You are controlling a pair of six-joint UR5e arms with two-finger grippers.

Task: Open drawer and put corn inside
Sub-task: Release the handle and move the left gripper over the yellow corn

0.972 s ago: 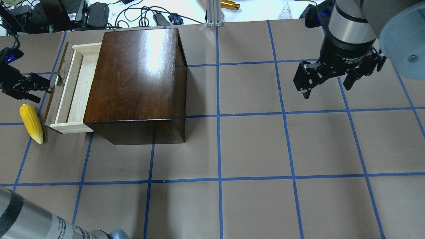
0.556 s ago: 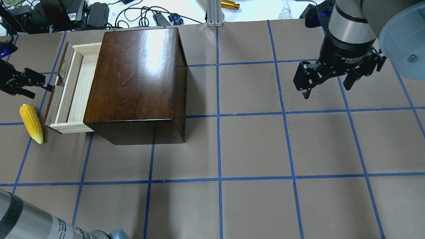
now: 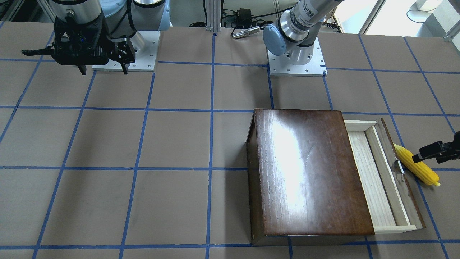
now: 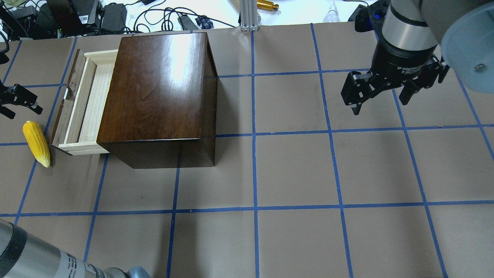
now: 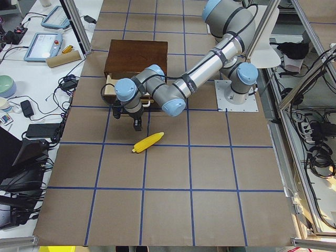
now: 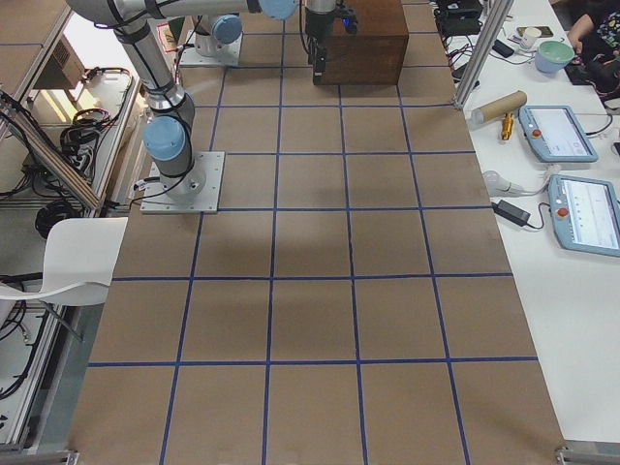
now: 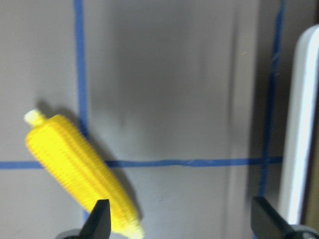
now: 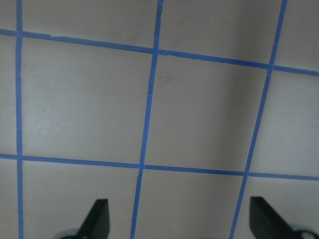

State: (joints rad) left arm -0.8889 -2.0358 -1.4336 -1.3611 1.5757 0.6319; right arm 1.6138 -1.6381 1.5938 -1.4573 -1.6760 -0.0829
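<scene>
The dark-brown box [image 4: 158, 96] stands at the table's left with its drawer [image 4: 83, 106] pulled out to the left, pale wood tray empty; it also shows in the front view [image 3: 375, 176]. The yellow corn [image 4: 36, 143] lies flat on the table just outside the drawer's front panel, also seen from the front [image 3: 417, 164], from the left [image 5: 148, 142] and by the left wrist [image 7: 79, 172]. My left gripper [image 4: 21, 104] is open and empty, left of the drawer pull [image 4: 66, 94] and just beyond the corn's thick end. My right gripper [image 4: 380, 106] hangs open and empty at far right.
Cables and power bricks [image 4: 112, 15] and an aluminium post [image 4: 249, 15] line the far table edge. The arm bases [image 3: 296, 57] stand at the robot's side. Blue tape lines grid the brown table top [image 4: 293, 170].
My left gripper has drawn back from the drawer pull toward the overhead view's left edge. The drawer stays open, the corn and the right arm have not moved.
</scene>
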